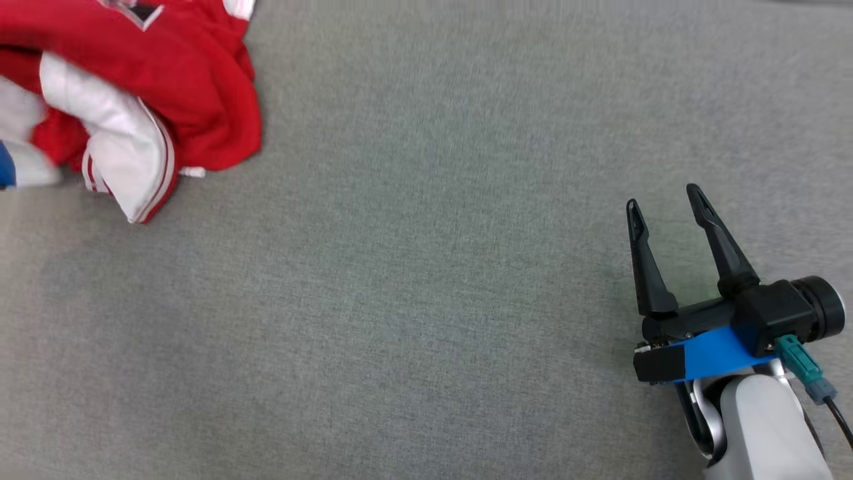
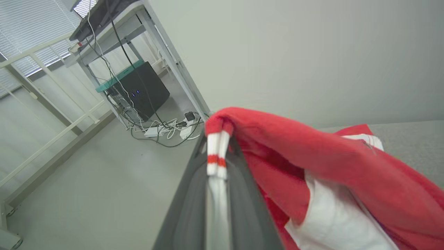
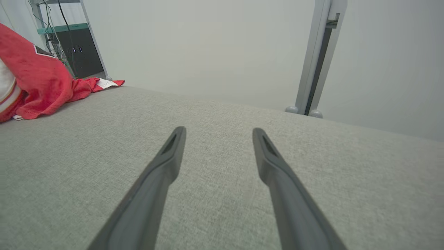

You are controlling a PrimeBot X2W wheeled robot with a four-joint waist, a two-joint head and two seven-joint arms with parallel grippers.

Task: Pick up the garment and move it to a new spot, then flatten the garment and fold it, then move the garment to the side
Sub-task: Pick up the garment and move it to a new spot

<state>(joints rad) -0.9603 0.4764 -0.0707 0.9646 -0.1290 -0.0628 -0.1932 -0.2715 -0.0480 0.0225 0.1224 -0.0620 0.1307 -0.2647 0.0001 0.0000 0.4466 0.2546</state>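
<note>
Wide grey surface [image 1: 426,300], and nearly all of it is bare cloth, with open room from the centre right across to the right claw [image 1: 662,196]. The garment [image 1: 166,87], red with white panels, is bunched in the upper left corner of the head view, running past that view's top and left borders. From the right wrist, a red fold of it lies close to the surface's far edge, with the pale wall [image 3: 208,52] behind. Further along that edge stands a grey post [image 3: 317,55]. From the left wrist, the floor [image 2: 86,191] shows on one side of the fingers and the surface on the other, with a desk [image 2: 138,21] and tangled cables [image 2: 163,130] beyond.

Left claw [image 2: 218,139]: fingers pinched narrow on the garment's white cuff [image 2: 215,156] with its red stripe, red cloth draped over the tips and off to the side.

Right claw: well apart from the garment, low on the right, fingers spread wide with nothing between them. They point up the head view, white forearm [image 1: 760,427] below. It sits close over the surface; whether it touches, can't tell.
</note>
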